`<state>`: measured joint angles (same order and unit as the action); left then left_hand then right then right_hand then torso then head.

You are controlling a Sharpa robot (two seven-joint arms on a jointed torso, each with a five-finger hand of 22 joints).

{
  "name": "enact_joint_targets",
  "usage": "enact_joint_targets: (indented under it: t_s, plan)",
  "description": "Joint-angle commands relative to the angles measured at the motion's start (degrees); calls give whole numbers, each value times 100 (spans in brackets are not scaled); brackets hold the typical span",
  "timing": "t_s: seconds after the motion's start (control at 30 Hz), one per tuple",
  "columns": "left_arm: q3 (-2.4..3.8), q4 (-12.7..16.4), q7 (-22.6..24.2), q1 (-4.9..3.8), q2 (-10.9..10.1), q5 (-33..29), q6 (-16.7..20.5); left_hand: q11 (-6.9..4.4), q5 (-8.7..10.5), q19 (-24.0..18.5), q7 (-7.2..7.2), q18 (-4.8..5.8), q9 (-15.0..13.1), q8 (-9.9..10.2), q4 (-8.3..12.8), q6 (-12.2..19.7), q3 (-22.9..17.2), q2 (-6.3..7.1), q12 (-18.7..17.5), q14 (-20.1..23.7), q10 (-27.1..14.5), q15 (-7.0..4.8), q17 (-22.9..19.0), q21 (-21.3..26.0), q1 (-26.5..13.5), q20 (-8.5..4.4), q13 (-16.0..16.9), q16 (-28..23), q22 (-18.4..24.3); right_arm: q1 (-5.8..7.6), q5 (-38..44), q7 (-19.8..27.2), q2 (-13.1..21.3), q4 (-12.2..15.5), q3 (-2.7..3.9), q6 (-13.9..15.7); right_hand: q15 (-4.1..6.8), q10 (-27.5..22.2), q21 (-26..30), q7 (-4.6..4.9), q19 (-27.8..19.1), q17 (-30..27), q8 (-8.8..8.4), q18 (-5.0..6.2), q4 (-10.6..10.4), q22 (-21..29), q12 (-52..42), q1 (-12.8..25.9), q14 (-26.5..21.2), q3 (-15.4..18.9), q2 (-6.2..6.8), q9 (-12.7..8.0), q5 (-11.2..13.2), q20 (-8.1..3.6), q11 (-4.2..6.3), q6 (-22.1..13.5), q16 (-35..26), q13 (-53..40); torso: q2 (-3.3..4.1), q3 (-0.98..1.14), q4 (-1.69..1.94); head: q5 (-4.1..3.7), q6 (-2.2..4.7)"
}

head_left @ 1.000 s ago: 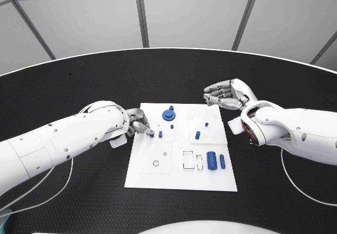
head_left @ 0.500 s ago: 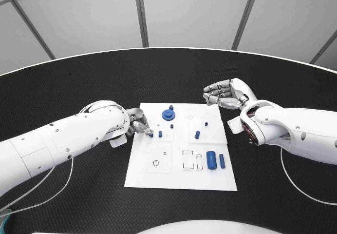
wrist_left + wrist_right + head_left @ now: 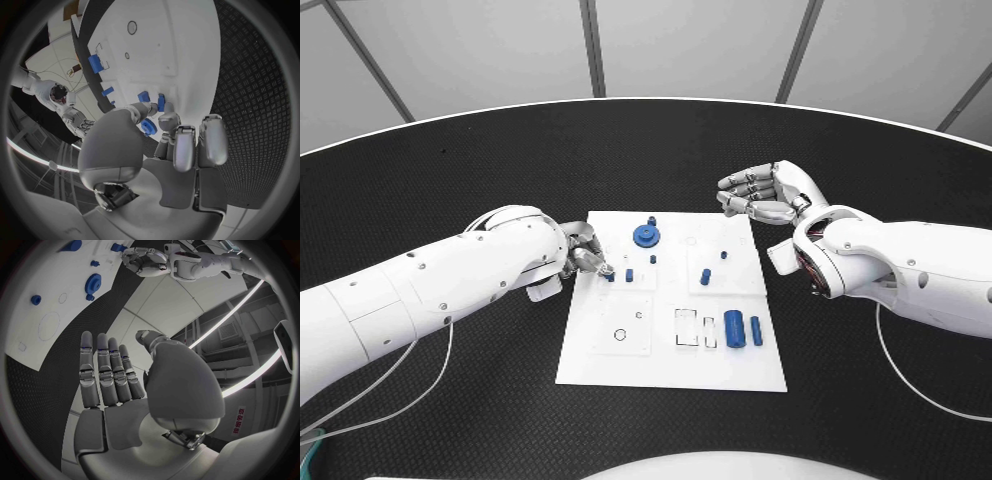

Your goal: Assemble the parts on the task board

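Observation:
The white task board [image 3: 672, 355] lies mid-table. My left hand [image 3: 586, 258] sits at the board's upper left edge, thumb and a fingertip pinching a small blue peg [image 3: 610, 277], [image 3: 160, 102] that stands against the board. Another short peg [image 3: 629, 274] stands just beside it. A blue gear [image 3: 646, 236] sits near the board's far edge. My right hand [image 3: 764, 192] hovers off the board's far right corner, fingers apart and nothing in it [image 3: 103, 375].
More blue parts on the board: a peg [image 3: 705, 277] in the middle, a thick cylinder [image 3: 734, 328] and a slimmer one [image 3: 756, 331] at the right. Black table [image 3: 459, 180] surrounds the board on all sides.

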<state>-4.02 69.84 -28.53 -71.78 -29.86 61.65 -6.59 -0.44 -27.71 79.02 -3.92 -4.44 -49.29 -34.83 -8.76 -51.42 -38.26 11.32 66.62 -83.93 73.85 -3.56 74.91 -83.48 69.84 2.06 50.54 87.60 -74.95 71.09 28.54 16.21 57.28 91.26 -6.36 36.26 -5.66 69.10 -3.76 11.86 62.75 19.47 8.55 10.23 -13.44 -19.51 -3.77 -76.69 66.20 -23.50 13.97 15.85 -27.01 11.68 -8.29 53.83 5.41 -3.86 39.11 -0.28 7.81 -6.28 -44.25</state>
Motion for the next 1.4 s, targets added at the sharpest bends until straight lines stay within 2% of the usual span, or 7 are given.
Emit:
enact_joint_targets:
  t_s: [0.03,1.1,1.4]
  plan:
    - [0,2,2,0,9,0,-20,-16,-30,46,-6,91,-4,-34,847,-38,-820,-27,39,-459,54,-38,915,-33,12,9,5,29,-61,0,0,0,-1,-1,0,-1,3,-18,-13,28,-6,-8,-15,27,-2,6,-11,3,0,-22,-41,-7,-28,1,10,17,-18,0,2,-2,3,-11,-7]
    - [-1,-104,-44,2,99,3,-162,-19,-50,49,-3,92,-1,-34,866,-51,-819,-19,50,-459,70,-42,915,-36,5,7,25,28,-65,0,0,-2,-17,-16,0,-13,5,-16,-15,27,1,-9,-14,26,-1,24,-11,2,4,-24,-43,-7,-35,0,10,20,-19,0,1,0,-3,-22,-35]
    - [-1,-115,-69,2,100,14,-198,-29,-205,56,5,94,9,-34,922,-91,-818,7,58,-460,102,-52,916,-46,-20,-2,51,28,-78,0,0,-4,-18,-20,0,-15,5,-13,-16,27,6,-9,-13,26,-2,40,-11,6,8,-24,-43,-7,-37,-1,11,22,-19,0,1,-5,3,-33,-47]
